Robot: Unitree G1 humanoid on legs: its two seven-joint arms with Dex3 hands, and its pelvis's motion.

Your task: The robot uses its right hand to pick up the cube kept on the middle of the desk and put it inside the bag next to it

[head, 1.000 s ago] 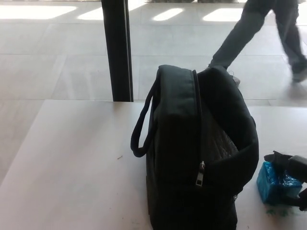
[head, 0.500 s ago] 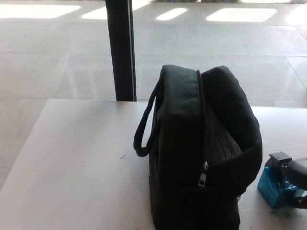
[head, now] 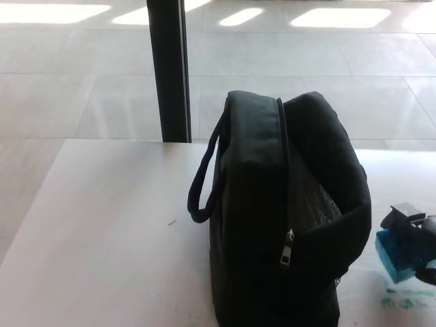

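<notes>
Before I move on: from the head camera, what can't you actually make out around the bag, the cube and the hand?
- Bag inside: its own black walls hide it.
- Cube: partly covered by the right hand; lifted or resting, unclear.
- Right hand: cut off by the right edge; grip unclear.
- Left hand: out of view.
- Bag base: cut off by the bottom edge.

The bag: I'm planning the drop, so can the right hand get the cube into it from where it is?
Probably yes. The right hand is on the blue cube just beside the bag, whose unzipped opening gapes toward that side; only the bag's raised rim must be cleared.
</notes>
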